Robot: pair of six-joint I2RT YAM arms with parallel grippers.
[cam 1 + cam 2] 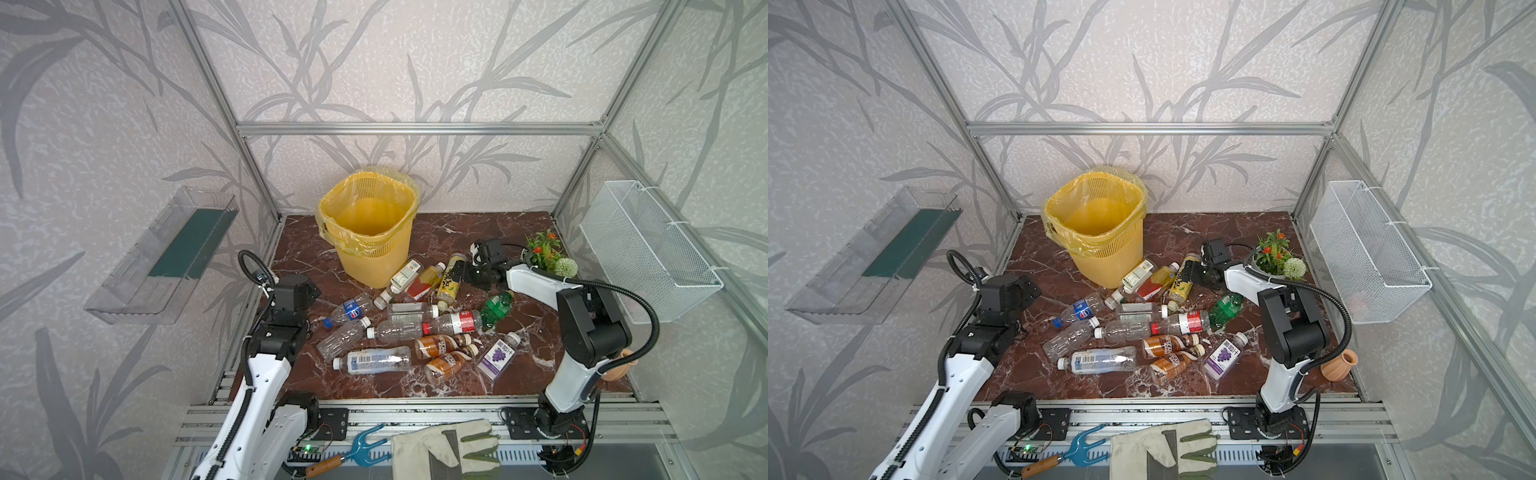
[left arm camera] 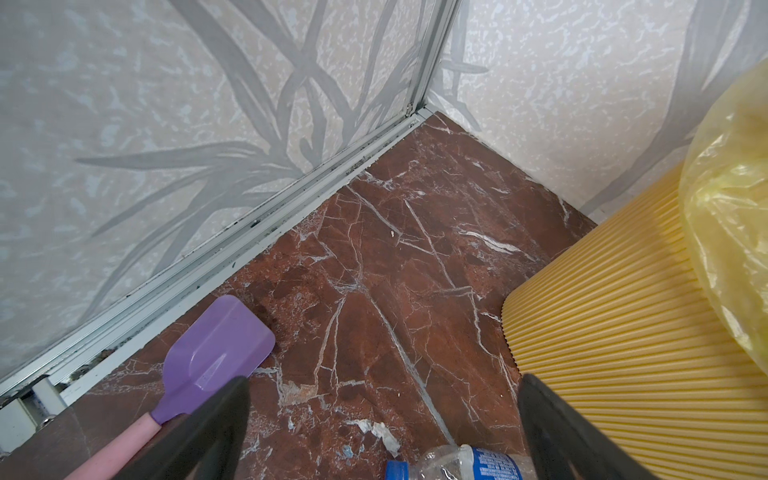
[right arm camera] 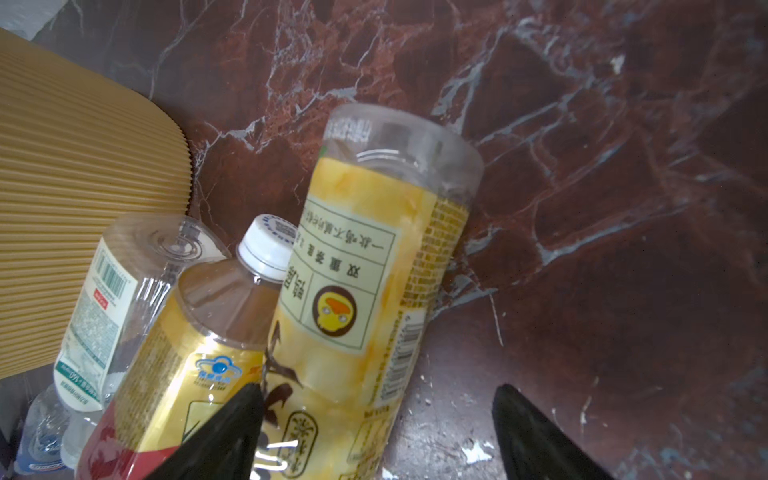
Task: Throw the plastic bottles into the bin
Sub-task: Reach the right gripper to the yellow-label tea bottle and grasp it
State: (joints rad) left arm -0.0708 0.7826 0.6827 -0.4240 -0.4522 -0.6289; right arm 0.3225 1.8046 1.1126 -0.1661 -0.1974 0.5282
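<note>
A clear plastic tray [image 1: 162,257] hung on the left wall. Below it, the left end effector [image 2: 382,399] hovered over the red-brown marble desk [image 2: 374,249] near the left rail, its jaws spread wide and gripping nothing. A purple silicone spatula with a pink handle [image 2: 216,353] lay beside one finger. A clear bottle with a blue cap and blue label [image 2: 453,463] lay on the desk at the edge of the wrist view.

Further right, the tall yellow perforated plastic bin with its translucent yellow liner [image 1: 374,262] stood upright at the back of the desk. The plastic bottles [image 1: 395,330] – about a dozen – lay on their sides in a loose heap on the desk, in front of the bin and to its right. The nearest of them lay just beside its base.

The right end effector [image 3: 374,415] reached low over the far end of that heap, jaws apart and not clamped. They straddled a clear bottle with a yellow label [image 3: 374,270]. One finger [image 3: 232,428] sat at the seam between this bottle and a neighbouring bottle with a red and yellow label [image 3: 174,365]. The other finger was over bare desk, apart from the bottle.

Behind that arm stood a small potted plant with orange flowers [image 1: 544,249]. A white wire basket [image 1: 648,249] hung on the right wall.
</note>
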